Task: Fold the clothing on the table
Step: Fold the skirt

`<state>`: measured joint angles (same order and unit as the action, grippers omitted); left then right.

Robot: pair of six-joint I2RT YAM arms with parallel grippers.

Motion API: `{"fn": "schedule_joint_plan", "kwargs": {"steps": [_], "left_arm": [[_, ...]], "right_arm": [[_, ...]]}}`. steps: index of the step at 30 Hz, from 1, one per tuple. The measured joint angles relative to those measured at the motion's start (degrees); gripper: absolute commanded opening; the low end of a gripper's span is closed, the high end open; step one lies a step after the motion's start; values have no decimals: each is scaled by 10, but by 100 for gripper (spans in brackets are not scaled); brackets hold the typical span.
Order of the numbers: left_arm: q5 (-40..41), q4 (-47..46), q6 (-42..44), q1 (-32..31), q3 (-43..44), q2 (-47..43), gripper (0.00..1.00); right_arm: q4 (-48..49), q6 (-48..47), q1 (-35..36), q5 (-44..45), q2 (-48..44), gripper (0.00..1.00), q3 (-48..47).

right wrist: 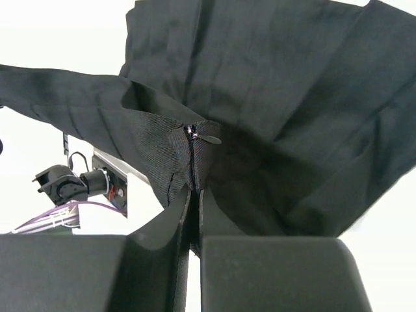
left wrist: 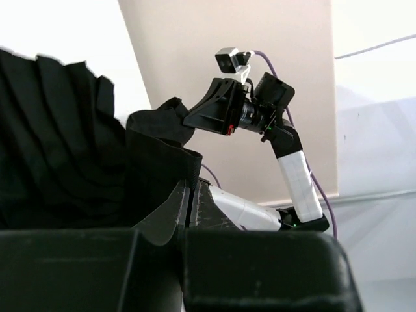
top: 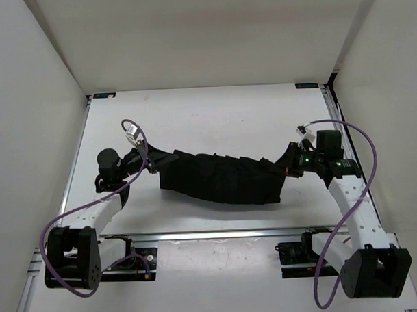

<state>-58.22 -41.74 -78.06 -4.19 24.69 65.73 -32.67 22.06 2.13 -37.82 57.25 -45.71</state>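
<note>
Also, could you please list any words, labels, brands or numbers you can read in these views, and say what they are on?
No text can be read in any view.
Two small blue marks at the far corners of the table: too small to read.
The clothing: plain black, no label or print showing.

Robotics lab, enclosed test cell.
- Flat white rectangular desk (top: 214, 115) boxed by plain white panel walls (top: 28, 80) on left, far and right sides.
- Silver aluminium extrusion rail (top: 218, 234) along near edge.
- White-and-black jointed left robot arm (top: 94, 211) and matching right robot arm (top: 354, 206) bolted there.
- Loose purple cables (top: 363, 134) loop off arms.
- Small grey box camera (left wrist: 227, 60) on right wrist, seen from left wrist view.
</note>
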Motion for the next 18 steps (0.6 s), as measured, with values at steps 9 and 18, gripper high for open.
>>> {"fn": "schedule_joint_plan", "kwargs": {"steps": [9, 18], "left_arm": [[8, 59, 38, 7, 3, -20, 0], [76, 278, 202, 12, 62, 14, 0]], "right_arm": [[-60, -4, -13, 15, -30, 0, -14], [-26, -2, -18, 32, 4, 0, -1]]}}
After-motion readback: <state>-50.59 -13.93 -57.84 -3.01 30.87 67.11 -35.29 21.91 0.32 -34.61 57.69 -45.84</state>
